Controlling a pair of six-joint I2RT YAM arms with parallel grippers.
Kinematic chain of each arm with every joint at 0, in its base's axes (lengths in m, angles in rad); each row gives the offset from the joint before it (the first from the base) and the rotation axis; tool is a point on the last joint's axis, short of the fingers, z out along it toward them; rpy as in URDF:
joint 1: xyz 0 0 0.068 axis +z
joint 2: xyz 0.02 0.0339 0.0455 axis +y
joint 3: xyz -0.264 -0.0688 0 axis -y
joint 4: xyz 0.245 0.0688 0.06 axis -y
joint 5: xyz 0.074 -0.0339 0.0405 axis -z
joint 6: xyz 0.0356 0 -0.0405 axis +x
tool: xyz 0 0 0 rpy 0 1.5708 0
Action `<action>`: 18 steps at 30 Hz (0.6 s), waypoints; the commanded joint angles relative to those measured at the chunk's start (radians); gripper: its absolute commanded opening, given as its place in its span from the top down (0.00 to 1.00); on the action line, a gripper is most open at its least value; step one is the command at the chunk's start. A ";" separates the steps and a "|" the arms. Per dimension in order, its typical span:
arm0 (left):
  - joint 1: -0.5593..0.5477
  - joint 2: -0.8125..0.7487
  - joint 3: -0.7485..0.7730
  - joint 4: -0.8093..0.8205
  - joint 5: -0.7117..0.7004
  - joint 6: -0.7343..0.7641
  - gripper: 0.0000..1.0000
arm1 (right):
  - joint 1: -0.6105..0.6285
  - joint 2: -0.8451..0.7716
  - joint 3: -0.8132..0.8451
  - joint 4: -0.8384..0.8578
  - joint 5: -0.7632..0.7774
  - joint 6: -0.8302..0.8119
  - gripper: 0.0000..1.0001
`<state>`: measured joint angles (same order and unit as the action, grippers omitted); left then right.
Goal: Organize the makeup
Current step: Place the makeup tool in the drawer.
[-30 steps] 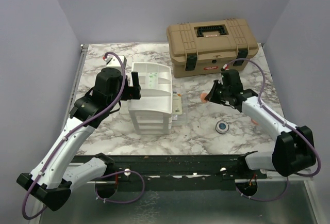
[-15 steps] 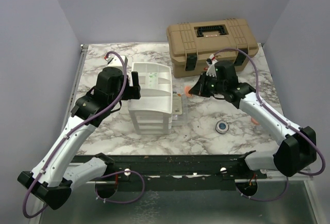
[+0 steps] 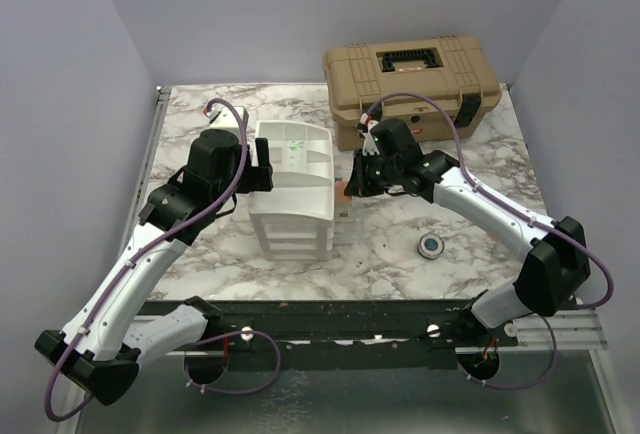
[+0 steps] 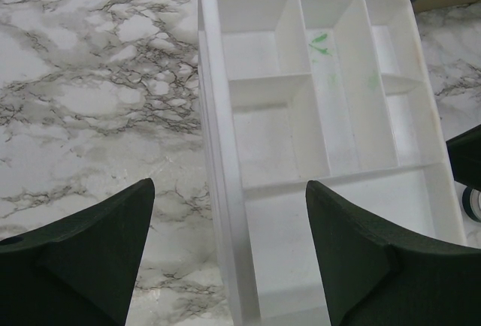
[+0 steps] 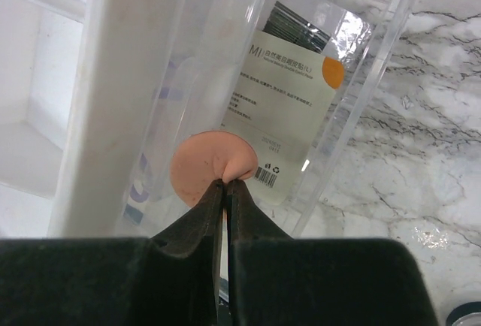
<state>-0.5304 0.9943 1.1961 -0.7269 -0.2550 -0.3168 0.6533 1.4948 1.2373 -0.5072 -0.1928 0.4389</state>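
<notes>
My right gripper [image 5: 225, 185] is shut on a salmon round disc [image 5: 204, 170], pinching its edge. It holds the disc above the clear drawer, which stands open at the right side of the white drawer unit [image 3: 295, 189]. In the top view the right gripper [image 3: 352, 186] is at the unit's right edge, with the disc [image 3: 343, 192] at its tip. The round blue-centred compact [image 3: 431, 245] lies on the marble. My left gripper [image 4: 229, 266] is open and empty, hovering over the unit's divided top tray [image 4: 323, 108].
The tan toolbox [image 3: 410, 79] stands shut at the back right. The marble table [image 3: 400, 244] has grey walls on three sides. A dark rail runs along the near edge.
My right gripper has carried the salmon disc left, from the open marble right of centre to the drawer unit's right edge. The left arm has not moved.
</notes>
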 commanded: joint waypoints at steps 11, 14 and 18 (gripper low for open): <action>0.001 0.027 0.014 0.019 -0.014 0.020 0.17 | 0.045 0.126 0.146 -0.200 0.182 -0.058 0.89; 0.001 0.032 0.015 0.022 -0.020 0.025 0.17 | 0.045 0.131 0.149 -0.207 0.243 -0.051 0.89; 0.001 0.043 0.020 0.026 -0.022 0.030 0.17 | 0.045 0.133 0.157 -0.199 0.217 -0.070 0.88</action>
<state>-0.5304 1.0294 1.1961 -0.7197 -0.2558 -0.3046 0.6926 1.6241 1.3590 -0.6746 -0.0124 0.3904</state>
